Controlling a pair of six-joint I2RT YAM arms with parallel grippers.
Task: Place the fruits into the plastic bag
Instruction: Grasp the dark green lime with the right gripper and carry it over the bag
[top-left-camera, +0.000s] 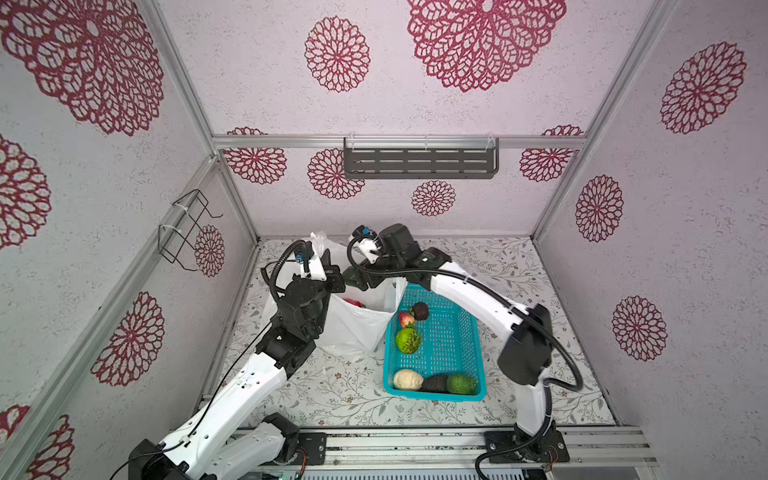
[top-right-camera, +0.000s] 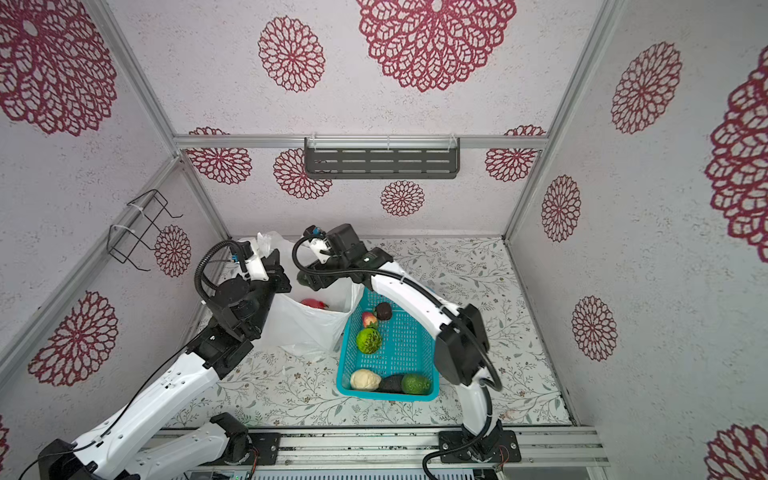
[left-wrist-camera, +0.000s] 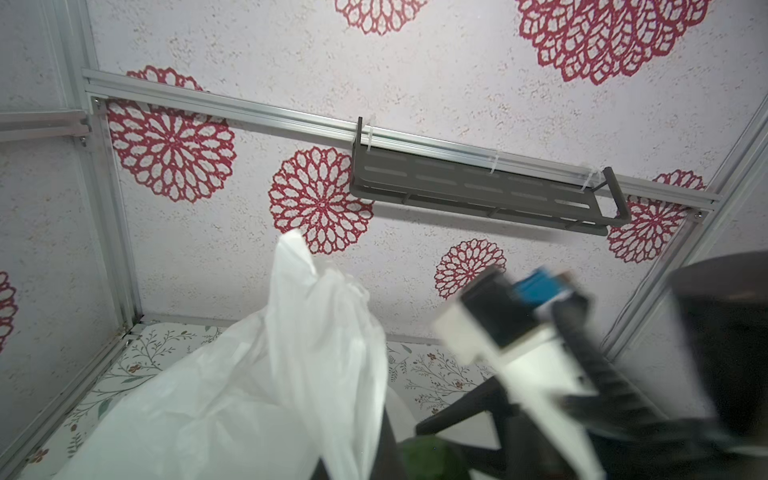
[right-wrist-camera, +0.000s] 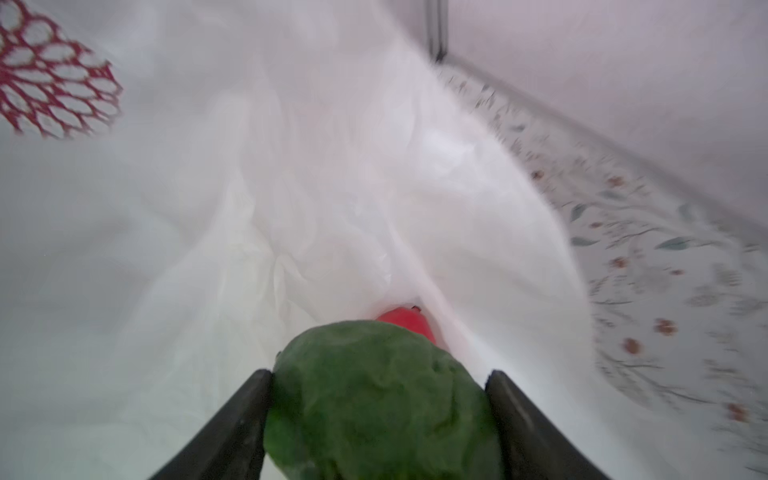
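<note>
The white plastic bag (top-left-camera: 361, 328) stands open on the left of the table. My left gripper (top-left-camera: 332, 269) is shut on the bag's upper edge (left-wrist-camera: 328, 316) and holds it up. A dark green bumpy fruit (right-wrist-camera: 382, 407) sits between the jaws of my right gripper (right-wrist-camera: 379, 376), which hangs over the bag's mouth (top-left-camera: 355, 282). A red fruit (top-left-camera: 353, 302) lies inside the bag. Still in the turquoise basket (top-left-camera: 451, 332) are a dark fruit (top-left-camera: 420, 311), a small red one (top-left-camera: 406, 319), a green bumpy one (top-left-camera: 408, 340), a cream lump (top-left-camera: 407, 379), a dark avocado (top-left-camera: 435, 383) and a smooth green one (top-left-camera: 461, 384).
The basket stands right beside the bag, under my right forearm (top-left-camera: 469, 291). A grey shelf (top-left-camera: 419, 162) hangs on the back wall and a black wire rack (top-left-camera: 187, 228) on the left wall. The table wears a floral cloth (top-left-camera: 340, 386).
</note>
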